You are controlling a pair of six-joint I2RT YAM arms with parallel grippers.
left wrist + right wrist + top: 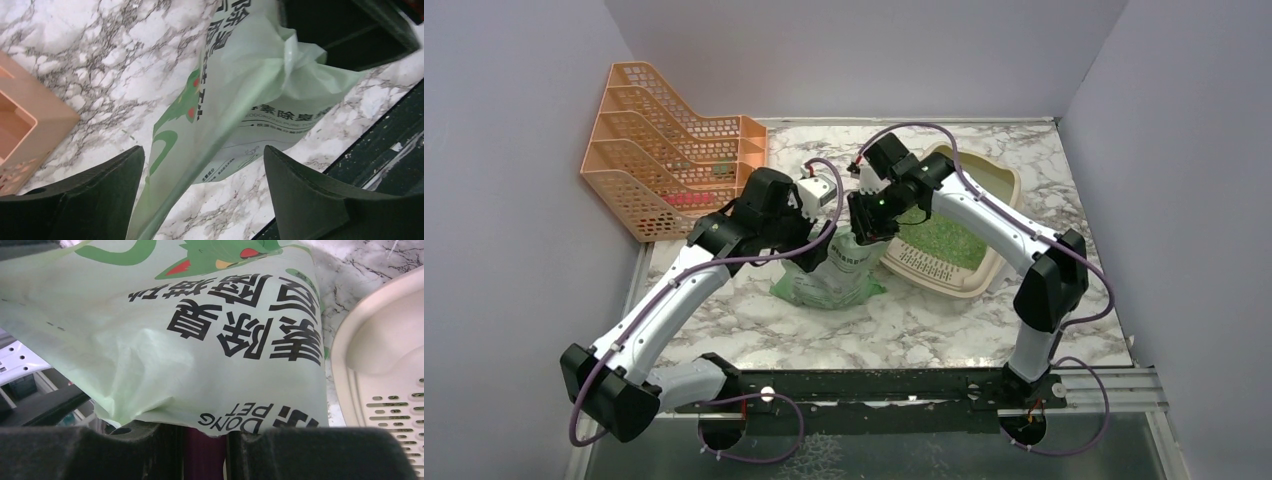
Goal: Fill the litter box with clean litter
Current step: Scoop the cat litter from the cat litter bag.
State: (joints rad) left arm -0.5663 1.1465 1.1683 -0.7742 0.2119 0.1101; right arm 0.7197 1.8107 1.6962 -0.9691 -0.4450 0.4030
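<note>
The beige litter box [1004, 185] sits at the right rear of the marble table, with green litter [946, 240] spread over its floor. Its slotted lip [395, 407] shows in the right wrist view. The green printed litter bag [832, 275] slumps just left of the box. My left gripper [812, 250] stands open, and the bag's loose edge [240, 90] runs between its fingers [105, 190] without being pinched. My right gripper [870, 226] hangs over the bag's top, shut on a magenta scoop handle [205, 450]. The bag [200, 340] drapes over that gripper's fingertips [205, 432].
An orange mesh file rack [664, 150] stands at the back left, and its corner [20, 130] shows beside my left fingers. Lilac walls close in the sides and back. A dark rail [874, 385] runs along the near edge.
</note>
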